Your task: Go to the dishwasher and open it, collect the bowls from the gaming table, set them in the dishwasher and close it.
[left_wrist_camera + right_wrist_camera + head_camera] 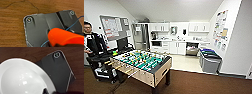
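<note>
Dishwasher (192,49) stands open under the counter, far behind the football table (142,65). White bowl (23,78) fills the right wrist view over brown floor, likely carried; grip state can't be told. An orange thing (63,37) shows at the left wrist. Loading and closing remain.

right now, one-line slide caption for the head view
Break room: table-football table in front, kitchenette behind with the dishwasher open, grey bins at right, a person at left.
</note>
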